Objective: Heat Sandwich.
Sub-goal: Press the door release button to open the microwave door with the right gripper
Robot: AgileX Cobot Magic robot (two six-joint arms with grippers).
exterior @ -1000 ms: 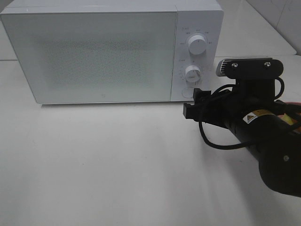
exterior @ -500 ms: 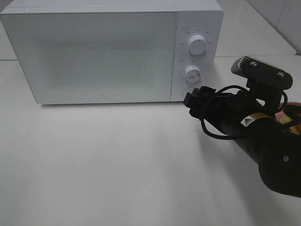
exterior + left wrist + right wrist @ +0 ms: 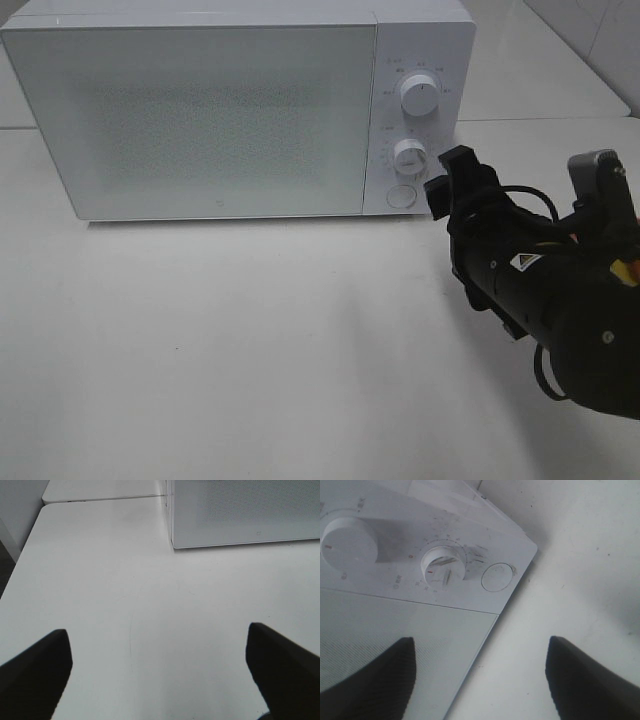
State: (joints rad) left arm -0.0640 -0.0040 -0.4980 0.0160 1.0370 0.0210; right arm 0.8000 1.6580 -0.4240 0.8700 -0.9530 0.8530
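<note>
Right gripper: stood just to the right of the microwave, near its bottom right corner, with both fingers apart and nothing between them. Had sat right on top of the round button a second before. Rolled over onto its side since then and slid off to the right, so the button showed again.

Looked like a push on that button to pop the door open. Did not seem to have worked yet. Found the door still flat and shut, with no gap along its right edge. Meant no way in for the food so far. Probably called for one more push, or a pull at the door's edge.

Could not find the sandwich in any view. Maybe hidden behind the big black right arm at the near right; could not tell.

Left gripper: fingers apart too, holding nothing, hanging over the white table on the left, near the microwave's left corner.

Saw two white dials above the button, the upper knob and the lower knob. Put the lower knob very close to the right gripper, so easy to bump by mistake. Left the right arm close to the door's opening edge, maybe in the way of its swing.
</note>
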